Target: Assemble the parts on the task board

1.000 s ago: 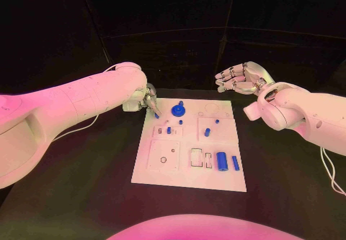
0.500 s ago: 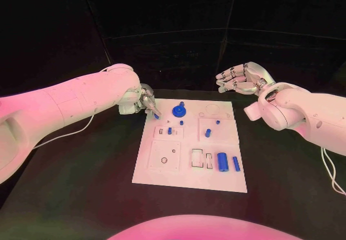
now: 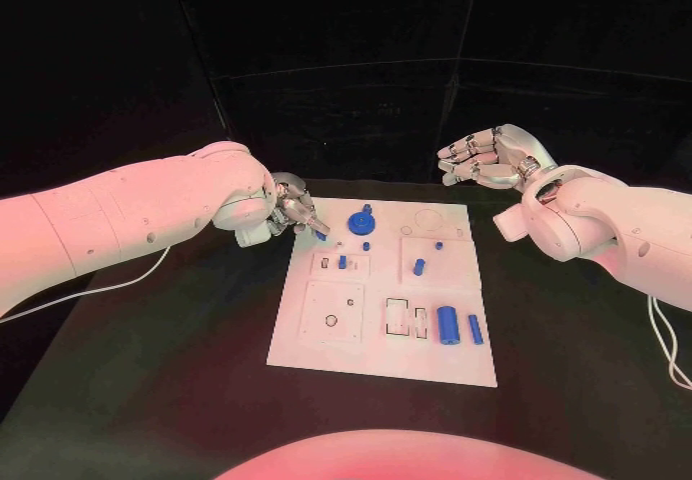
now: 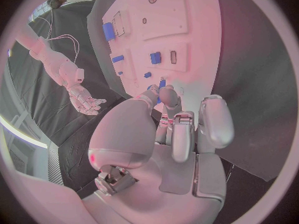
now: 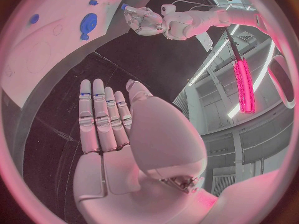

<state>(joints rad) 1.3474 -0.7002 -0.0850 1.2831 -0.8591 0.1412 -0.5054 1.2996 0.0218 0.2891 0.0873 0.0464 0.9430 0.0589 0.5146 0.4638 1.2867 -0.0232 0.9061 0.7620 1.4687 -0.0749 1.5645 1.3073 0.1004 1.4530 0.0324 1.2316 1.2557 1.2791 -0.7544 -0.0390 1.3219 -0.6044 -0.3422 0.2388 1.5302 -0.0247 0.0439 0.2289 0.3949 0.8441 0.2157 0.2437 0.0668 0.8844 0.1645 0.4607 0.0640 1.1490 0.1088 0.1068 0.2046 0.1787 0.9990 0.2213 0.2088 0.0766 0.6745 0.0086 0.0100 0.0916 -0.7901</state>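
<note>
The white task board point(image 3: 433, 360) lies in the middle of the black table. My left hand point(image 3: 296, 212) hovers over its far left corner and pinches a small blue part point(image 3: 316, 235) between thumb and fingertips; the part point(image 4: 161, 86) also shows in the left wrist view. On the board stand a round blue part point(image 3: 361, 216), small blue pegs point(image 3: 418, 267) and two blue cylinders point(image 3: 447, 323) near the right edge. My right hand point(image 3: 490, 158) is raised beyond the board's far right corner, fingers together and holding nothing. Its fingers point(image 5: 102, 114) lie straight in the right wrist view.
Flat white insert plates point(image 3: 332, 312) with slots and holes sit in the board's left half, and a rectangular frame point(image 3: 395, 315) lies beside the cylinders. Black table point(image 3: 159, 350) surrounds the board. A white cable point(image 3: 87, 285) trails under my left arm.
My left hand has come slightly nearer along the board's far left corner with the blue part, and has risen a little. The right hand has stayed put.
</note>
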